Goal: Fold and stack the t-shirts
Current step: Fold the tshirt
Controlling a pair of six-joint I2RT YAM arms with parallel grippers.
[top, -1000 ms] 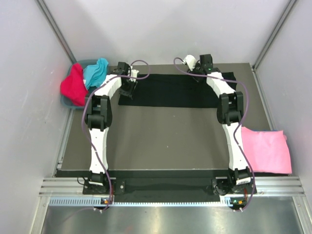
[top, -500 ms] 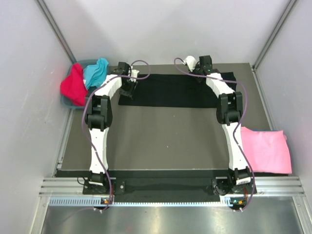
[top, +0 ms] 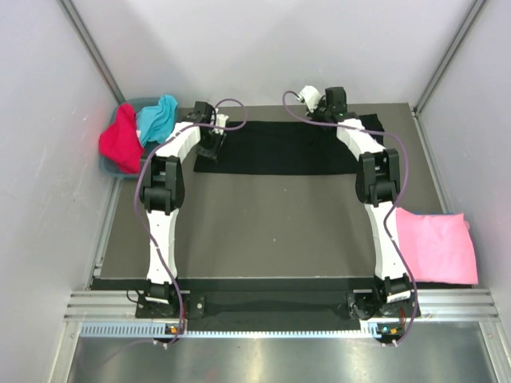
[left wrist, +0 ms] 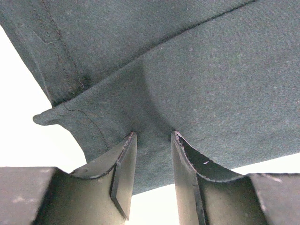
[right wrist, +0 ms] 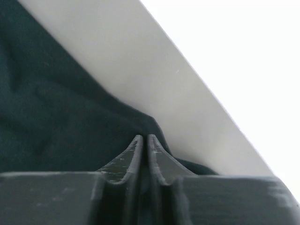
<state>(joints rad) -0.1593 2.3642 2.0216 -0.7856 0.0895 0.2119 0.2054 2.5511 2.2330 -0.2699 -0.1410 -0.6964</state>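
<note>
Left tool [left wrist: 152,137] sits part open over cloth at the black t-shirt's [top: 279,149] nine-o'clock end. Right tool [right wrist: 144,138], pressed together, seemingly nips its one-o'clock edge, likely to fold it over.

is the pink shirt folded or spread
Folded: the pink t-shirt lies as a compact rectangle, no sleeves or collar showing.

Top view: from high over the near edge of the table [top: 263,231], looking down across all of it. Wrist views: very close, aimed past own fingers [left wrist: 124,173] at the black tee [top: 279,150] [left wrist: 211,84] [right wrist: 47,122], shared by all three.
</note>
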